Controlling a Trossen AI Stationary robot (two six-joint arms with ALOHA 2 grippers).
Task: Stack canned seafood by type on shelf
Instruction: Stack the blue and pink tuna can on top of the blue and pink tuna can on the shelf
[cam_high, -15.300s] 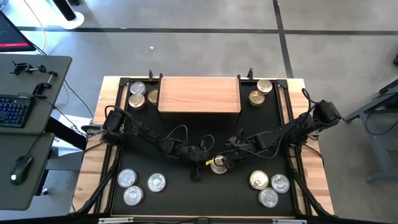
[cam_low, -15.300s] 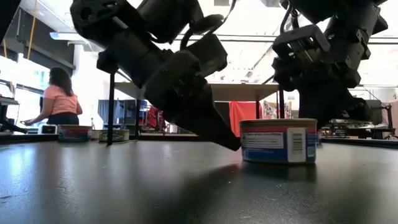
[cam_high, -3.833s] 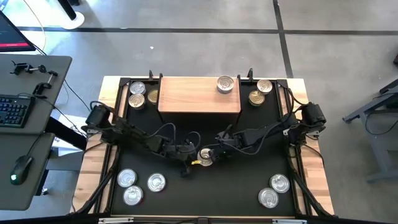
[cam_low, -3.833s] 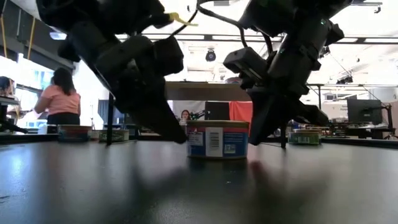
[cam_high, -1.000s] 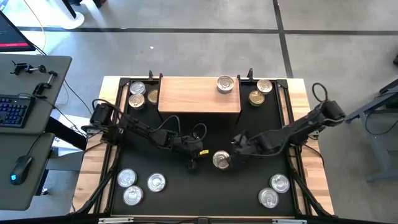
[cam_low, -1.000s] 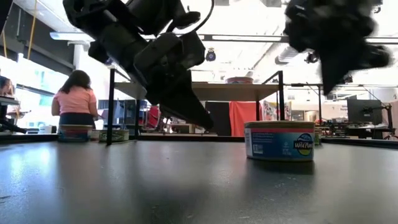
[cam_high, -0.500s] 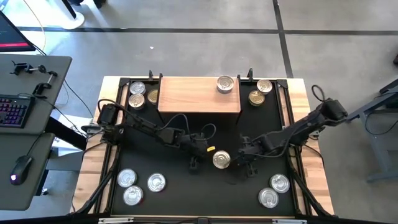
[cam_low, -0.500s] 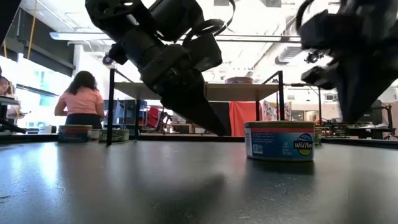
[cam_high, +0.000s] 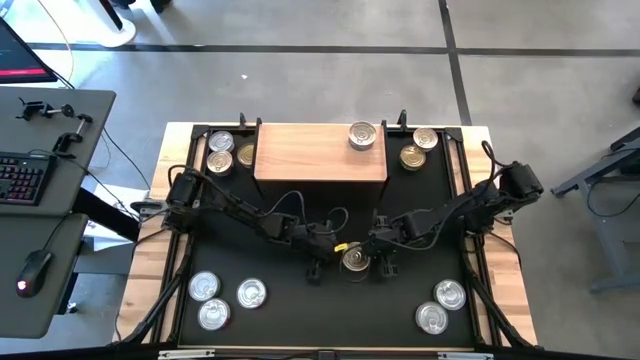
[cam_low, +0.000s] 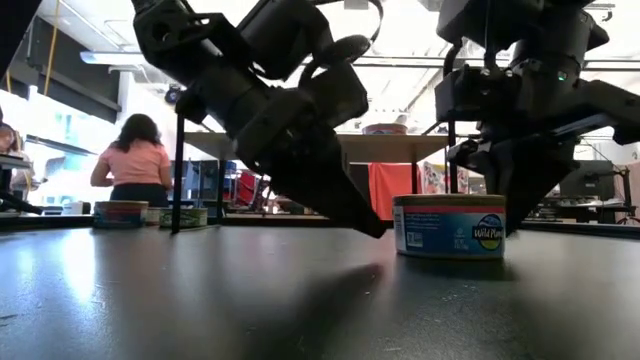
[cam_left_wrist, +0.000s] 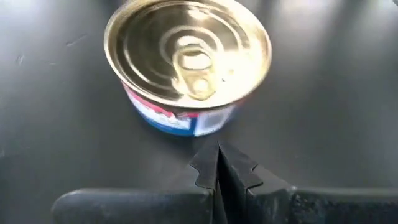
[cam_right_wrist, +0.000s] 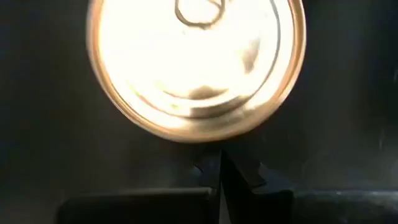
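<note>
Near edge of black mat (cam_high: 330, 310): three silver-lid tins (cam_high: 222, 298) at left, two silver-lid tins (cam_high: 440, 305) at right. Mid mat: gold-lid tin (cam_high: 353, 259) with red-and-blue label, upright, alone. Left tool (cam_high: 315, 262) just beside it on its left, tips together, nothing held, touching or not unclear. Right tool (cam_high: 380, 260) just beside it on its right, tips together, empty. Far: wooden shelf (cam_high: 300, 150) carrying one gold-lid tin (cam_high: 362, 135) at its right end. Three tins (cam_high: 226, 153) on the mat left of shelf, two tins (cam_high: 417, 147) right of it. Low view: person in pink top (cam_low: 132, 160) in the room beyond worktop.
</note>
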